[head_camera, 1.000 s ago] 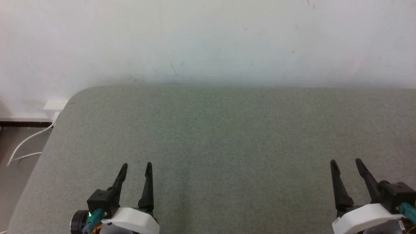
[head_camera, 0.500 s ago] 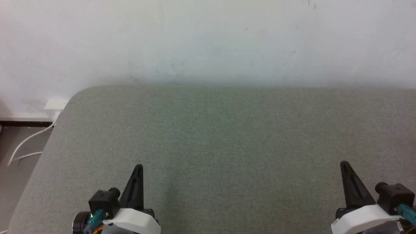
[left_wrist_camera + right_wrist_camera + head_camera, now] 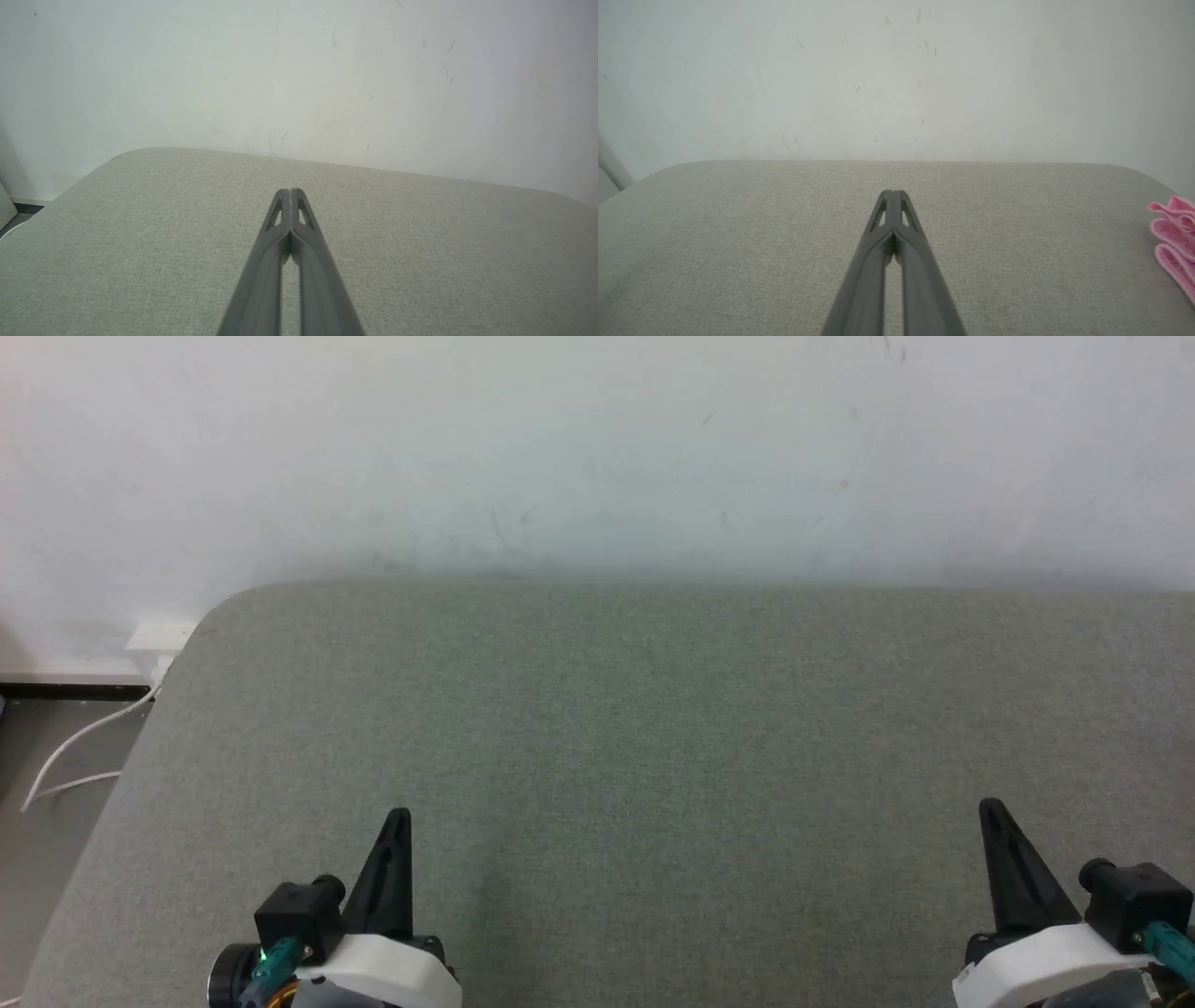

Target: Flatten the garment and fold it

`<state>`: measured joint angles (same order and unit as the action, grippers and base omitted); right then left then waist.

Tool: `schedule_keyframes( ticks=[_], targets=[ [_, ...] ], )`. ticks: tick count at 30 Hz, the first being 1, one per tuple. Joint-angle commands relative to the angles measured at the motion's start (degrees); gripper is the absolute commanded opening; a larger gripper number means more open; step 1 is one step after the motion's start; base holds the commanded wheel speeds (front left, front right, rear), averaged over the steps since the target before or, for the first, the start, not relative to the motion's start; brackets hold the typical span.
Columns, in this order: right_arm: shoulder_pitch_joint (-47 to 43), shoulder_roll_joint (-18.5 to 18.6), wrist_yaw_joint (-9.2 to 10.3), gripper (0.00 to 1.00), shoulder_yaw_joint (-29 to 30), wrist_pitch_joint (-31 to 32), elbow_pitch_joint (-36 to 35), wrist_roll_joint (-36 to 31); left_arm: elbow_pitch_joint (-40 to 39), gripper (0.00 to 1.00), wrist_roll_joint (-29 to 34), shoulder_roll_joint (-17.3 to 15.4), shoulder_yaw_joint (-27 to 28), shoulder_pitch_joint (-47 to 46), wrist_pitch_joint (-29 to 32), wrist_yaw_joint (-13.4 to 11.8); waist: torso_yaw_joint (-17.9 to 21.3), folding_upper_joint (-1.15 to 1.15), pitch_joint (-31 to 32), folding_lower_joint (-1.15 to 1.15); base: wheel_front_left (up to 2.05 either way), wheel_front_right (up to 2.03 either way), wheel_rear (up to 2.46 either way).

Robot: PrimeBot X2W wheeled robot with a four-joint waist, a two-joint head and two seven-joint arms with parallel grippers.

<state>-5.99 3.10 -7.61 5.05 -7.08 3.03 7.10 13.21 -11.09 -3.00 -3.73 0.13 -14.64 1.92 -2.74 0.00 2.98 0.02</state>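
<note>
The left claw (image 3: 398,821) and the right claw (image 3: 991,810) are each pinched fully together, long dark fingers tip to tip, with nothing between them (both wrist views show the tips meeting over bare cloth). Beneath and ahead of both spreads the grey-green woven fabric tabletop with rounded corners (image 3: 653,709). The light pink, thin soft fabric garment (image 3: 1174,235) lies folded in layers well off to the right claw's right, near the tabletop's edge. Flattening and folding look already done. Next, both claws would need only to stay shut and at rest.
</note>
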Motion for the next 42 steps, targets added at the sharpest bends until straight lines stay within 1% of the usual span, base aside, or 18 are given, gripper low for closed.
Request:
schedule_keyframes(
  ticks=[1,42],
  targets=[
    [0.01,0.0,0.0,0.0,-0.01,0.01,0.0,-0.01,-0.02,0.0,0.02,0.0,0.01,0.0,0.02,0.0,0.01,0.0,0.0,0.0,0.0,0.0,0.0],
    [1.86,-0.07,0.04,0.0,-1.56,2.2,-0.94,-2.21,-4.11,0.0,3.45,0.04,1.16,-0.04,4.55,-0.6,0.86,0.0,-0.93,0.0,0.0,0.0,0.0]
  ],
)
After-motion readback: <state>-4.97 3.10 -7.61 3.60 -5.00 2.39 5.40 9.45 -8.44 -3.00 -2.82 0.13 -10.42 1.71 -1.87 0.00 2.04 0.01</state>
